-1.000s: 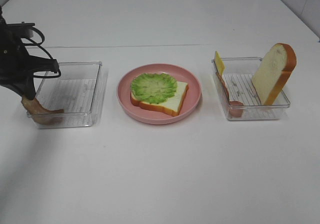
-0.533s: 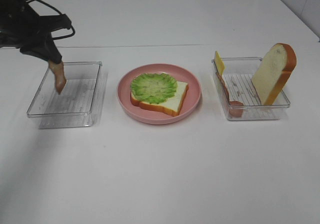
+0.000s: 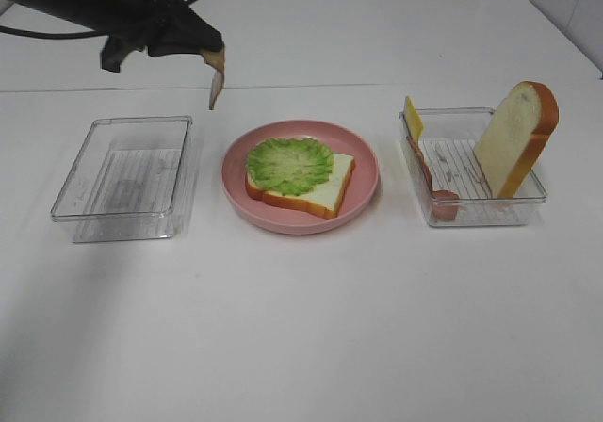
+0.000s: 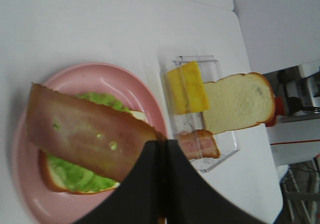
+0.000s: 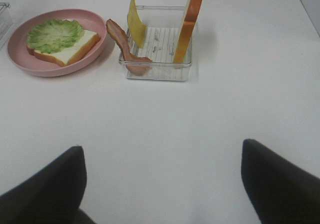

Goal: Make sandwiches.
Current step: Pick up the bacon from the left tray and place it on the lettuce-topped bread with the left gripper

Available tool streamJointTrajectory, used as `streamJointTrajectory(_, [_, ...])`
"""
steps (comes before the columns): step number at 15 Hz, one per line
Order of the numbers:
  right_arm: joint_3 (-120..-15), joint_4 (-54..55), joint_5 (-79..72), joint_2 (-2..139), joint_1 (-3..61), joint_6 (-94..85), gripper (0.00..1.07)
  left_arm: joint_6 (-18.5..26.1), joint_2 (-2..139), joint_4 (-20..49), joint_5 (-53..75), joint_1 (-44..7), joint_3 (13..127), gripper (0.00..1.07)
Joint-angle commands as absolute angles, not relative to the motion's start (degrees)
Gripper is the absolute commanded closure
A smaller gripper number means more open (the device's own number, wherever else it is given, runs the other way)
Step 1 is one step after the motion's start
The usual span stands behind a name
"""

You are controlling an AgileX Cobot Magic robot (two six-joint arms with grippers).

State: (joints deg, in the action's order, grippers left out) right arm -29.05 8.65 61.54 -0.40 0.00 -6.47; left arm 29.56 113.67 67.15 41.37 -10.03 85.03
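1. The half-built sandwich (image 3: 300,179) lies on the pink plate (image 3: 370,158) at the middle of the table. It is one bread slice (image 3: 328,192) lying flat, with a lettuce leaf (image 3: 289,164) as its top layer.
2. A bacon strip (image 3: 216,85) hangs from the left gripper (image 3: 211,56). In the high view it is behind and to the left of the plate, clear of the table.
3. The high view shows that strip only edge-on, as a thin sliver. The left wrist view shows its broad face, with the plate and lettuce behind it. It also shows the jaws pressed together, pinching one end of the strip.
4. The right tray (image 3: 485,217) stands apart from the plate. A second bread slice (image 3: 514,139) stands on edge at its far right side, and a cheese slice (image 3: 413,119) stands at the back corner nearest the plate.
5. A second bacon strip (image 3: 441,202) is a thin reddish line along the tray wall in the high view. The right wrist view shows its curl: one end is down at the tray's near corner, and the other rises and leans out toward the plate.
6. The right gripper (image 5: 161,149) appears only in its own wrist view. Its two fingers are spread wide with bare table between them, on the near side of the right tray.
7. The left tray (image 3: 185,170) stands just left of the plate without touching it.
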Motion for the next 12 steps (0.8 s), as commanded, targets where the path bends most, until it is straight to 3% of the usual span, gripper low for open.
streamJointTrajectory(1, [-28.88,8.59,60.96,-0.74,0.00,-6.59,0.27,35.18,117.74,76.72,41.48,-13.81,85.71,1.07])
streamJointTrajectory(4, [-28.88,8.59,60.96,-0.74,0.00,-6.59,0.27,38.79,123.82,82.33,44.98,-18.45,90.36,1.07])
streamJointTrajectory(7, [-28.88,8.59,60.96,-0.74,0.00,-6.59,0.27,38.50,129.37,82.45,45.84,-21.08,96.14,1.07])
streamJointTrajectory(10, [-28.88,8.59,60.96,-0.74,0.00,-6.59,0.27,34.72,133.21,80.96,47.21,-20.40,97.00,1.07])
streamJointTrajectory(12, [-28.88,8.59,60.96,-0.74,0.00,-6.59,0.27,31.97,133.27,75.06,47.33,-18.85,97.00,1.07])
